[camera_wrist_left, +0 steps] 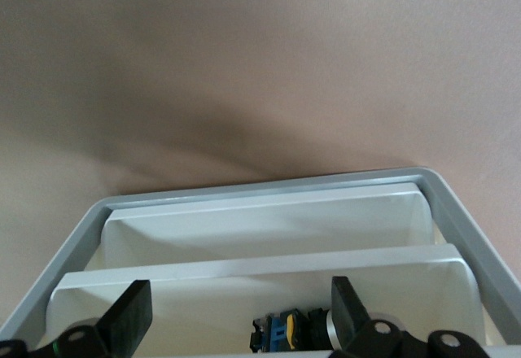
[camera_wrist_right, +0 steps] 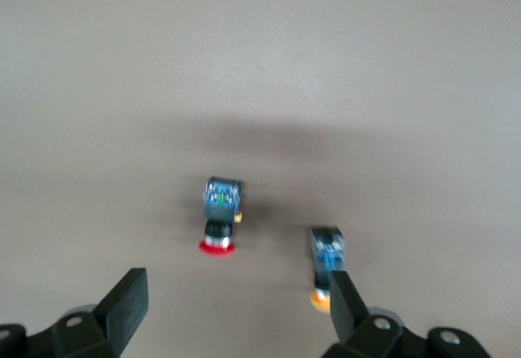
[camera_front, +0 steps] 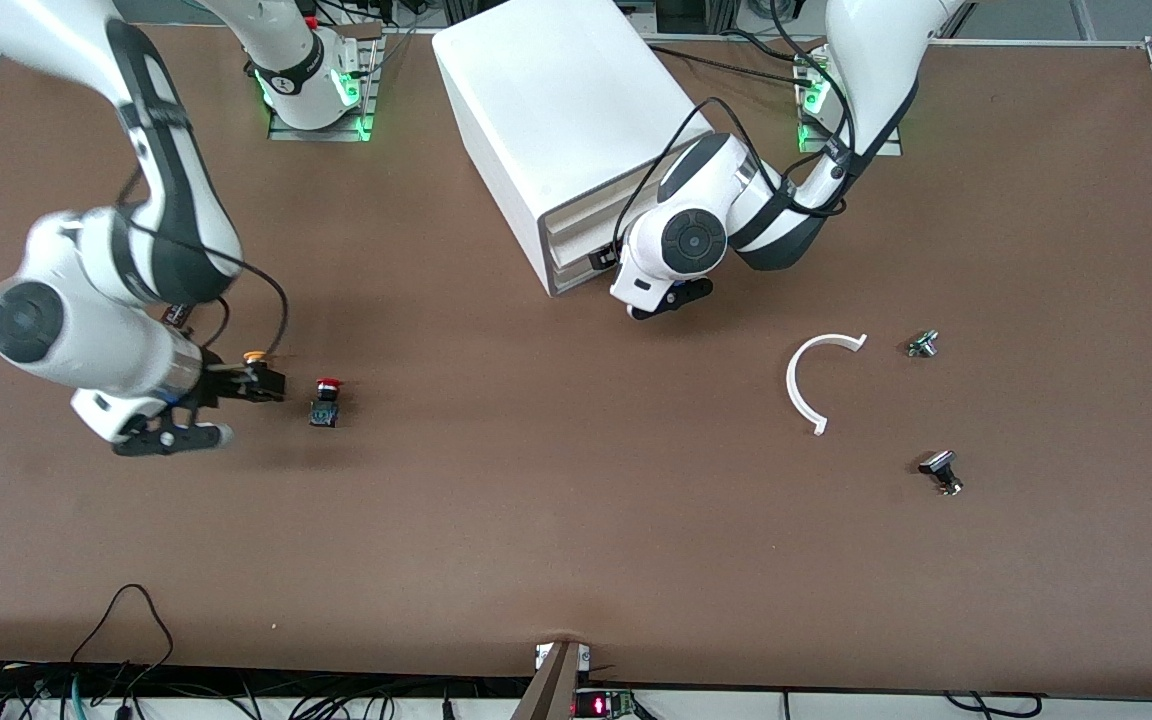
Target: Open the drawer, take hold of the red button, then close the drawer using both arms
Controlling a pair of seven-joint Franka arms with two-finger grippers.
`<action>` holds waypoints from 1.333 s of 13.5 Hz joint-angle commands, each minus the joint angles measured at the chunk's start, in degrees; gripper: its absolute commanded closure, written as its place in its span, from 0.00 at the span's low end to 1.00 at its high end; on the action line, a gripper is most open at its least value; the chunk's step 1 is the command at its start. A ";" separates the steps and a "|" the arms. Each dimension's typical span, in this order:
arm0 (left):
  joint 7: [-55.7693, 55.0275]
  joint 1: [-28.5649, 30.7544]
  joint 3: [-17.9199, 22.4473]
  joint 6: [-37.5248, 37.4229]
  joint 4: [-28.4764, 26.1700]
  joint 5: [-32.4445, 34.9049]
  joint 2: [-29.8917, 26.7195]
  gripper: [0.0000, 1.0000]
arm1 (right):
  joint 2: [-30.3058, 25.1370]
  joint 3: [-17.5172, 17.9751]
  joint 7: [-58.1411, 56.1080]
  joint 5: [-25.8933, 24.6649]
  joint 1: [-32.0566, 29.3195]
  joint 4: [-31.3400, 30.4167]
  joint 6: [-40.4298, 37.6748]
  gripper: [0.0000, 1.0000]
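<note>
Brown table (camera_front: 576, 540), red-capped black-and-blue button (camera_front: 326, 402) on its side; right gripper (camera_wrist_right: 236, 313) and left gripper (camera_wrist_left: 236, 317) fingers spread.

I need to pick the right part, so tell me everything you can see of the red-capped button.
The button is small, with a red mushroom cap on a black collar and a blue-and-black body that looks like plastic. It rests on the bare brown table toward the right arm's end, nothing touching it. A like button with an orange cap lies beside it, apart. The right gripper hangs over both, fingers open, not gripping either.
</note>
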 commanded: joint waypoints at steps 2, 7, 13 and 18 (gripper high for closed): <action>-0.13 0.84 -1.87 -0.25 -2.40 -2.41 -2.13 0.03 | -8.33 -0.27 0.29 -0.27 -0.28 -0.86 -8.12 0.01; -0.21 0.84 -2.49 -0.43 -2.40 -2.41 -2.04 0.02 | -10.63 -0.10 2.64 -0.54 0.07 8.79 -23.16 0.01; 2.85 5.13 -2.31 -3.14 1.10 1.69 -3.80 0.02 | -14.04 0.43 14.08 -0.62 0.34 14.00 -30.92 0.01; 18.04 12.16 -1.87 -16.14 11.47 10.58 -3.80 0.02 | -16.78 2.27 13.91 -2.73 0.43 14.00 -34.17 0.01</action>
